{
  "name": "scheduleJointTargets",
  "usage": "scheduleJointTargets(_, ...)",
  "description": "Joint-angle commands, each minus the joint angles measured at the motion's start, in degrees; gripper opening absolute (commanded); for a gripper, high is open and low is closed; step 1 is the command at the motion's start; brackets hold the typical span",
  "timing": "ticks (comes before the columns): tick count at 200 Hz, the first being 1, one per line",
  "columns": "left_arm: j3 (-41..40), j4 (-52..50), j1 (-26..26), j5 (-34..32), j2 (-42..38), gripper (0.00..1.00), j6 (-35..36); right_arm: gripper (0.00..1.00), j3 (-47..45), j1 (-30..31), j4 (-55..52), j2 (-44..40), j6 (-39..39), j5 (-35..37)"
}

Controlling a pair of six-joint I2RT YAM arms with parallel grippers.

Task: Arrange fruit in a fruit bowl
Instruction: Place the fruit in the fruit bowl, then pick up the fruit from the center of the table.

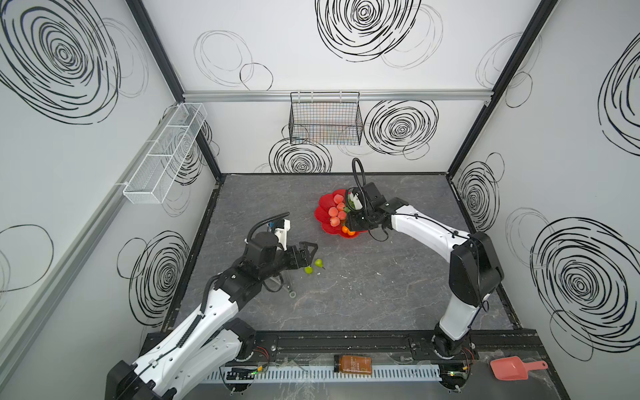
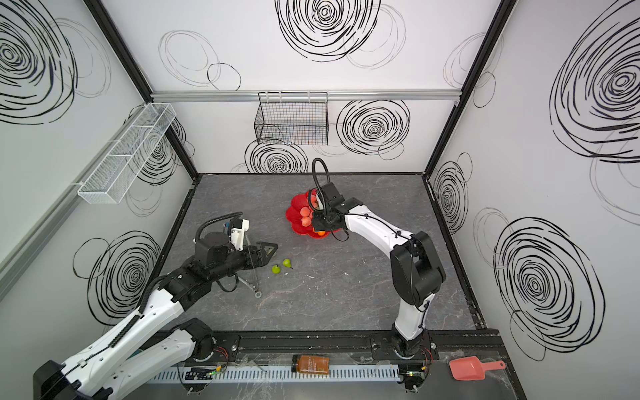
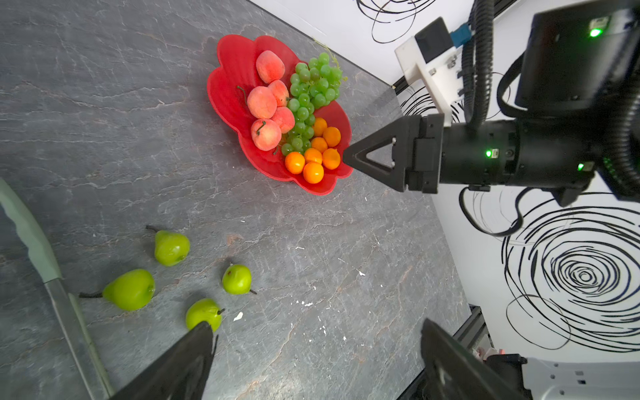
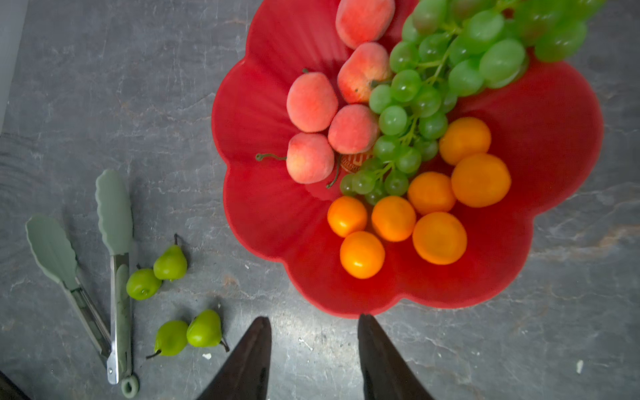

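White walls scrawled with black swirls close me in on three sides. The table under me is grey, veined stone. A black wire basket hangs at twelve o'clock, a white mesh rack at ten.

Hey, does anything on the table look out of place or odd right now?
Four green fruits lie on the table outside the red bowl, beside tongs. White flecks dot the table nearby. Nothing looks damaged.

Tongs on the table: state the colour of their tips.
The tongs have pale sage-green tips on silver metal arms; the right wrist view shows this best.
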Motion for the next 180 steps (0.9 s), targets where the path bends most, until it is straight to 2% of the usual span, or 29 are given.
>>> scheduleJointTargets(1, -1.71, -2.83, 0.43, -1.62, -2.53, 0.96, -0.77, 0.45, -2.16, 2.29, -0.74, -2.28, 0.61, 1.44)
scheduleJointTargets(34, -5.04, -5.82, 0.43, -3.66, -6.95, 0.96, -3.52, 0.46, -3.97, 6.71, -0.20, -2.40, 1.73, 2.48)
scheduleJointTargets(78, -9.26, -8.24, 1.21, -3.14, -11.65, 0.96, -6.66, 0.46, -4.00, 12.03, 0.51, 0.64, 2.57, 3.33)
scheduleJointTargets(99, -10.92, -7.97, 3.54, -0.73, -13.09, 0.96, -7.51, 0.47, -2.51, 13.87, 0.53, 3.24, 2.42, 2.59)
scheduleJointTargets(131, -12.11, -7.46, 7.88, 3.14, -14.43, 0.96, -7.99, 0.54, 0.42, 16.48, -0.23, 7.56, 1.27, 2.77)
scheduleJointTargets(180, -13.39, -6.24, 12.77, 7.31, -15.23, 0.96, -8.55, 0.54, 3.22, 17.68, 0.32, 12.18, 1.09, 0.98)
